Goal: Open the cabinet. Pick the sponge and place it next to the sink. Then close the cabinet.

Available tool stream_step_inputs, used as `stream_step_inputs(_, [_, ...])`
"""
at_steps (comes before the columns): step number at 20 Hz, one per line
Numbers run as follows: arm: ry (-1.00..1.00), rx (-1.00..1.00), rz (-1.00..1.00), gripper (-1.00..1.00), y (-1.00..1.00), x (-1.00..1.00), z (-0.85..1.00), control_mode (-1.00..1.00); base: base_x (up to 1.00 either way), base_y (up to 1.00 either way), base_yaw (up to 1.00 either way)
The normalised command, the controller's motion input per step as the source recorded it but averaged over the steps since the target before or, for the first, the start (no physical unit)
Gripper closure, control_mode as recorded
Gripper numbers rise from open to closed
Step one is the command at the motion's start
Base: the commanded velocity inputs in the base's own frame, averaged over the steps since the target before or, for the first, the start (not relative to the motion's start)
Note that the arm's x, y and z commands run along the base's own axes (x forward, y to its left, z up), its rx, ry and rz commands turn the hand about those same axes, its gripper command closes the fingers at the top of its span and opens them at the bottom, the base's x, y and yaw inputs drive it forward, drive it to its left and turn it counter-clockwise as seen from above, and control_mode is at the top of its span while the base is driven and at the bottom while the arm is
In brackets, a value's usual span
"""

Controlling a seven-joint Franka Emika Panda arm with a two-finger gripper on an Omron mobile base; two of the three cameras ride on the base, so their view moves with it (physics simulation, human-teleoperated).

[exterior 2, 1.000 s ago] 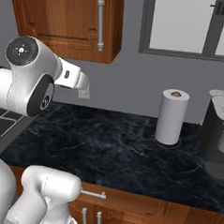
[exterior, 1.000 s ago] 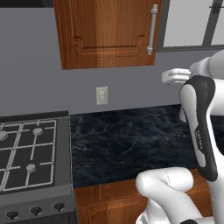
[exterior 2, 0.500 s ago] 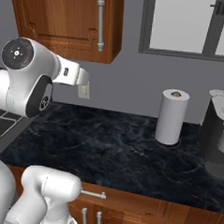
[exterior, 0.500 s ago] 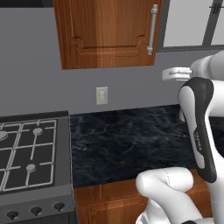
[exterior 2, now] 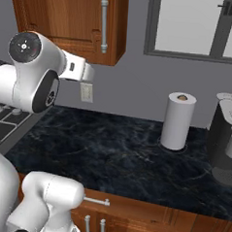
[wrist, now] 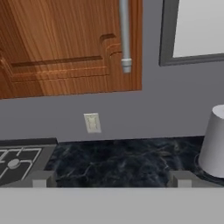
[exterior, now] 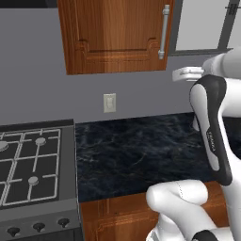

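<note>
The reddish-brown cabinet (exterior: 113,33) hangs on the wall with its door closed; its vertical silver bar handle (exterior: 164,32) runs along the door's right edge. In the hand view the cabinet (wrist: 65,43) is at the upper left and the handle's lower end (wrist: 126,63) is near the top centre. My gripper (exterior: 179,74) hovers below and slightly right of the handle, apart from it, and stands open with nothing held. From the right base camera the gripper (exterior 2: 87,72) sits under the cabinet's lower right corner. The sponge is hidden and the sink is out of view.
A dark marble counter (exterior: 141,160) runs below, with a gas stove (exterior: 28,164) at its left. A wall outlet (exterior: 109,102) sits under the cabinet. To the right stand a paper towel roll (exterior 2: 178,121) and a dark coffee machine (exterior 2: 225,144), below a window (exterior 2: 201,26).
The hand has risen and edged closer to the cabinet's lower right corner, nearer the bottom of the handle. The cabinet door stays closed.
</note>
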Motion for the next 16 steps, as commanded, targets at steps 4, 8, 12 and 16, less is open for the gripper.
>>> stream_step_inputs(4, [-0.01,0.00,0.00,-1.00,0.00,0.37,0.12,-1.00,0.00,0.00,0.00])
stream_step_inputs(8, [-0.01,-0.02,0.00,-1.00,0.00,0.31,0.18,-1.00,0.00,0.00,0.00])
stream_step_inputs(12, [0.00,-0.04,0.00,-1.00,0.00,0.38,0.16,-1.00,0.00,0.00,0.00])
stream_step_inputs(16, [0.00,-0.02,0.00,-1.00,0.00,0.35,0.15,-1.00,0.00,0.00,0.00])
